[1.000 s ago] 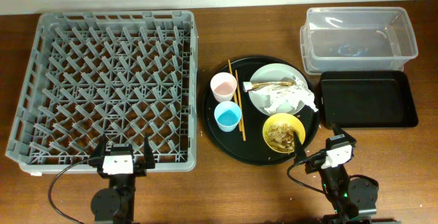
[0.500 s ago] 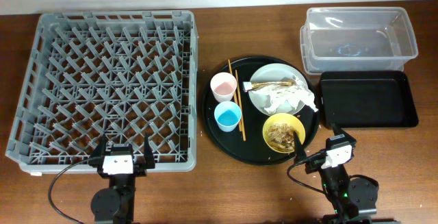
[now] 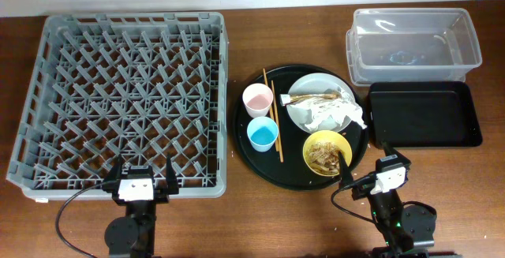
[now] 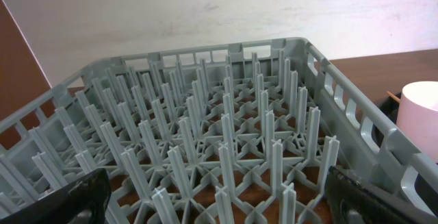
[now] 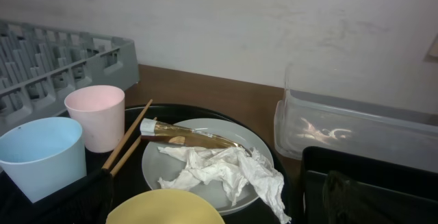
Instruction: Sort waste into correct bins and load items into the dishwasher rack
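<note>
The grey dishwasher rack fills the left of the table and stands empty. On a round black tray sit a pink cup, a blue cup, wooden chopsticks, a white plate with crumpled tissue and a brown-gold wrapper, and a yellow bowl of food scraps. The clear tub and shallow black tray stand at the right. My left gripper is open at the rack's near edge. My right gripper is open, near the bowl.
The right wrist view shows the tissue, wrapper, pink cup, blue cup, chopsticks and tub. The left wrist view shows rack pegs and the pink cup. A wall rises behind the table.
</note>
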Controlling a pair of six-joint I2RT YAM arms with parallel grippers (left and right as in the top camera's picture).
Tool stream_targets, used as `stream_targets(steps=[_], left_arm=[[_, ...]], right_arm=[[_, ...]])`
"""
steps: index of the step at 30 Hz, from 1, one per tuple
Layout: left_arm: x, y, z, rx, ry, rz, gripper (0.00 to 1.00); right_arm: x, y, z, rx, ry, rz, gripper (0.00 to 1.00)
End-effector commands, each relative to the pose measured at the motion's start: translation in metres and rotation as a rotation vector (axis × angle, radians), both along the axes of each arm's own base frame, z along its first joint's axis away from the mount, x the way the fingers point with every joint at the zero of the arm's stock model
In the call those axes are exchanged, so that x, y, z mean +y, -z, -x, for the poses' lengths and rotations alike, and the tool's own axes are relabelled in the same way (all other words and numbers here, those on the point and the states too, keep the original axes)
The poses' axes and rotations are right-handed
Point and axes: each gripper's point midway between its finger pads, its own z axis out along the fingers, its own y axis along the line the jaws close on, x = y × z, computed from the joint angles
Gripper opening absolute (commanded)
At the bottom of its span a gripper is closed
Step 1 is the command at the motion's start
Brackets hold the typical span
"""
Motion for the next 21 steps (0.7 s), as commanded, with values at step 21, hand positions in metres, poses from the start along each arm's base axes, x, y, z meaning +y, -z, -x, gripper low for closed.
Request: stream_targets(steps=[21], left_arm=[[-0.016, -0.025, -0.001, -0.105, 0.096, -0.014, 1.00]], right_arm=[[-0.005, -0.006, -0.002, -0.046, 0.034, 0.067, 0.98]])
